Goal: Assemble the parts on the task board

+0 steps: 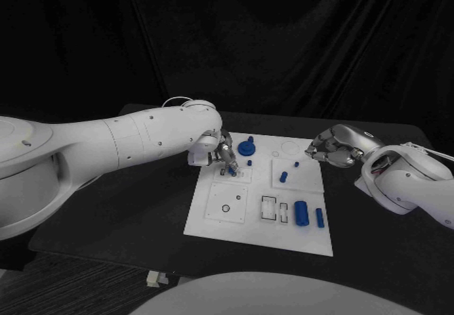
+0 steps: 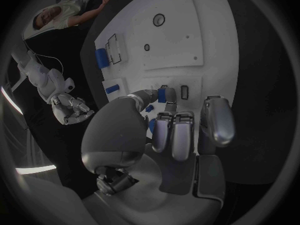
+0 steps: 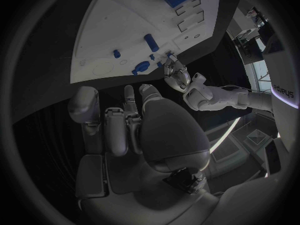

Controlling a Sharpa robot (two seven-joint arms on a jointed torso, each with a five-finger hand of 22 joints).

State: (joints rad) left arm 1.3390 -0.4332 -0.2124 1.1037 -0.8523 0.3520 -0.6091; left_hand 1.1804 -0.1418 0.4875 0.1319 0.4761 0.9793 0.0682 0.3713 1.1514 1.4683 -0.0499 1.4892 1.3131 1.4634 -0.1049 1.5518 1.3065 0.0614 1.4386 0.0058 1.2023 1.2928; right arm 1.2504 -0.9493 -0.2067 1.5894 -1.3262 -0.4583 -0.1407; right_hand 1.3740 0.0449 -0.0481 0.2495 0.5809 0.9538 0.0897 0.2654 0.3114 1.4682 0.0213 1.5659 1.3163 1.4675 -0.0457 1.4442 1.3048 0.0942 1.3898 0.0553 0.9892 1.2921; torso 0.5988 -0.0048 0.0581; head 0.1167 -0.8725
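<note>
Left hand (image 1: 224,156) over the task board's (image 1: 237,223) upper left, pinching a small blue part (image 1: 233,172). Right hand (image 1: 333,148) off the board's upper right edge, fingers curled on nothing. Blue cylinder (image 1: 301,212) lower right.

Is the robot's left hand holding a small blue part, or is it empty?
Holding. In the left wrist view, the left hand pinches a small blue part between thumb and finger, above the white task board.

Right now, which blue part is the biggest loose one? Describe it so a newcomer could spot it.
Find the white task board mid-table, then its near right corner. The blue cylinder lies there beside a slimmer blue pin; it is the thicker of the two.
</note>
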